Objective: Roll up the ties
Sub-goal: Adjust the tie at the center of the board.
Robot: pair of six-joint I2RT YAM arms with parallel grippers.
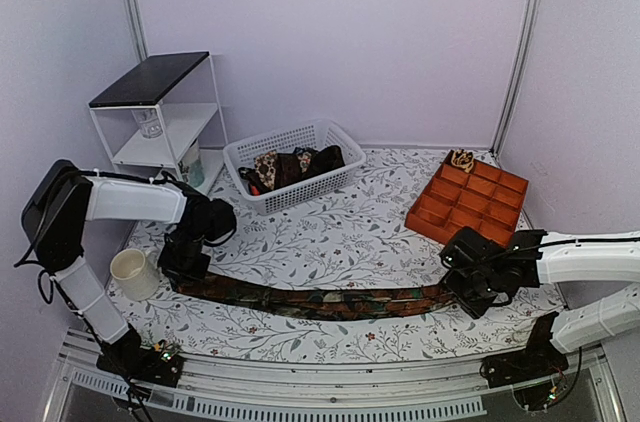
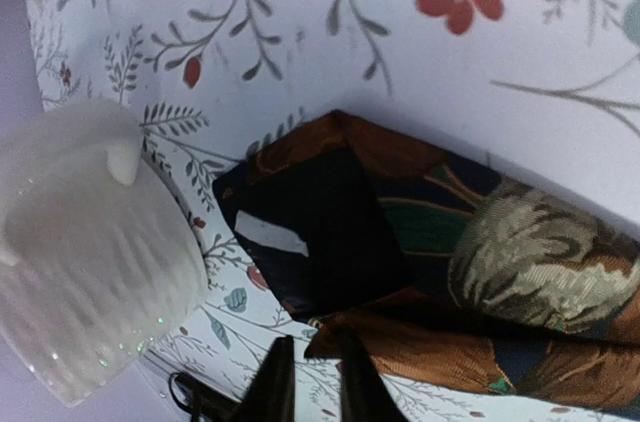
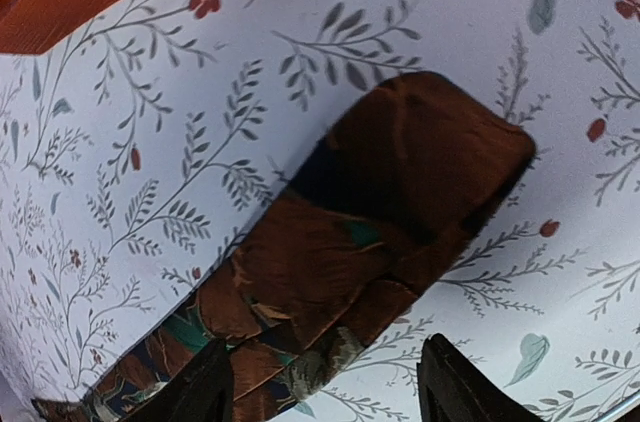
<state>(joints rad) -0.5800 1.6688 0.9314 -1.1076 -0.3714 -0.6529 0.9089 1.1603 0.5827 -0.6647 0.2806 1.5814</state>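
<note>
Floral-printed cloth covers the table under lilac walls. The right gripper point(image 3: 330, 394) hovers with its fingers spread wide just short of one end of the tie point(image 3: 380, 202), which is doubled over on itself there. The left gripper point(image 2: 315, 387) has its fingers drawn close, with only a slit between them, at the hem of the other end. I cannot tell whether they nip the cloth.

The tie point(image 1: 320, 300) lies flat along the near part of the table, stretched between both arms and sagging in a shallow bow. More ties point(image 1: 290, 167) sit in the white basket point(image 1: 335, 132) at the back. One rolled tie point(image 1: 462, 159) fills a far corner cell of the orange tray point(image 1: 490, 227).

A good roll probably needs the strip straight first, so the left end should be held down while the bow is pulled out. The right fingers should straddle the doubled end squarely, close on both layers, then turn it over snugly with the edges lined up so the coil does not cone. The cup point(image 1: 133, 273) stands just beside the left end and could get knocked.

A pale label point(image 2: 272, 234) shows on the tie's dark underside, but no writing on it is legible.
</note>
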